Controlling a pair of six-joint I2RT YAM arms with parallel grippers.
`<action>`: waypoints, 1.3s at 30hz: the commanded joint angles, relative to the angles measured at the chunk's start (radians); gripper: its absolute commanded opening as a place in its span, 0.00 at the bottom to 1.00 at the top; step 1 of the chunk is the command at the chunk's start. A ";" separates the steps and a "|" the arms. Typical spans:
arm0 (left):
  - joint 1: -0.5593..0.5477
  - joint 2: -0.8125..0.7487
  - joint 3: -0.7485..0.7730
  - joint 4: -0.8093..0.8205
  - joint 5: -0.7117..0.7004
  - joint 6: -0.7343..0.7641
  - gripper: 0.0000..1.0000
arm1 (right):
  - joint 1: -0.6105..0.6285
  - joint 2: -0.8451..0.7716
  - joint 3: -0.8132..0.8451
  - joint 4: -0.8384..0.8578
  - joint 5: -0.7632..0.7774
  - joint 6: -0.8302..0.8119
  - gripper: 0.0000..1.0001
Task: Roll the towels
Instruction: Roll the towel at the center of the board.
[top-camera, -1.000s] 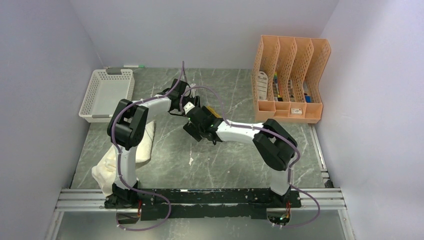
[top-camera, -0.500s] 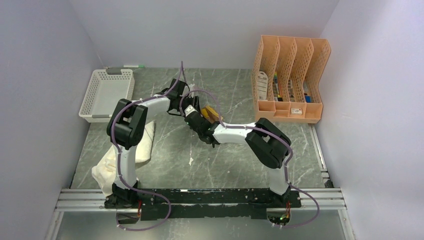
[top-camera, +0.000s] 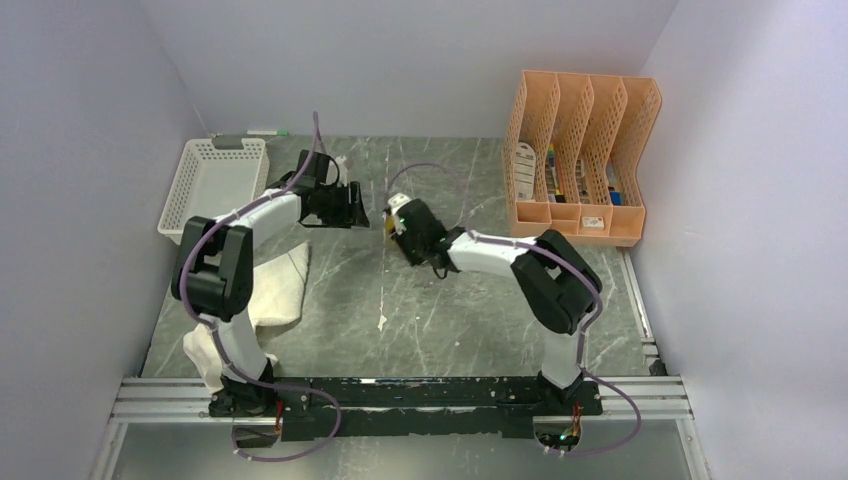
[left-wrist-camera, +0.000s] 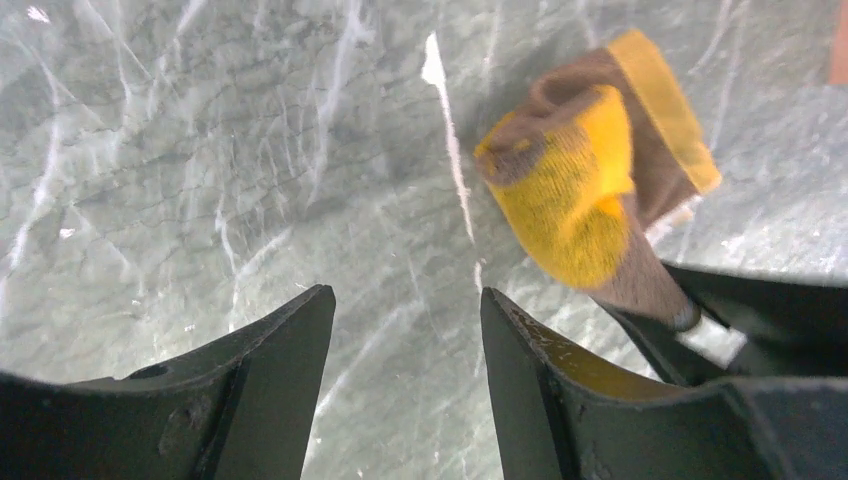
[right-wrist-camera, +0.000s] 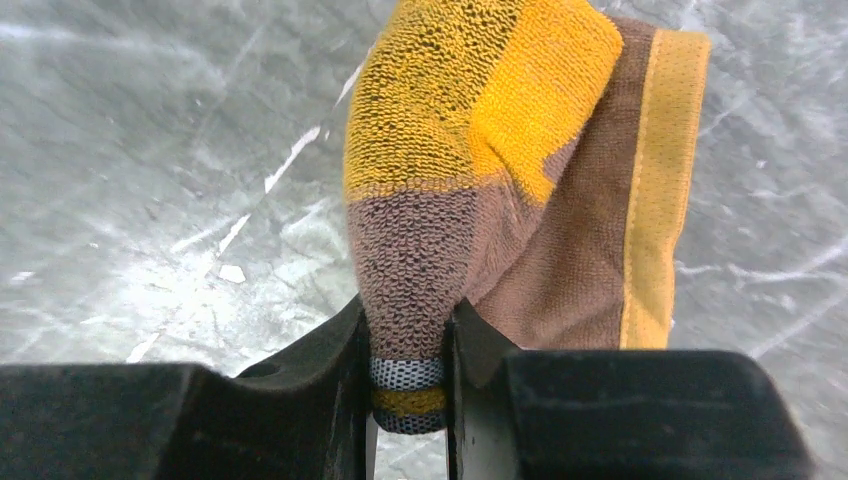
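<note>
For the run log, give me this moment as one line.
right claw: shut on yellow-brown towel | left claw: open, empty | cream towel: lying loose, ungripped

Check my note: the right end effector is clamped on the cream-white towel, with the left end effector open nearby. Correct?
Not quite. The right end effector is clamped on the mustard-yellow and brown towel, as the right wrist view shows; the cream-white towel lies apart at the left of the top view. The left end effector is open nearby.
</note>
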 joint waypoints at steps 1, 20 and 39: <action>-0.009 -0.113 -0.049 0.023 -0.057 0.011 0.68 | -0.144 -0.043 -0.027 0.082 -0.426 0.173 0.11; -0.116 -0.055 -0.099 0.254 0.069 -0.088 0.67 | -0.383 0.225 -0.013 0.224 -1.076 0.539 0.21; -0.175 0.076 -0.019 0.230 0.010 -0.100 0.66 | -0.351 0.218 -0.049 0.153 -1.021 0.469 0.44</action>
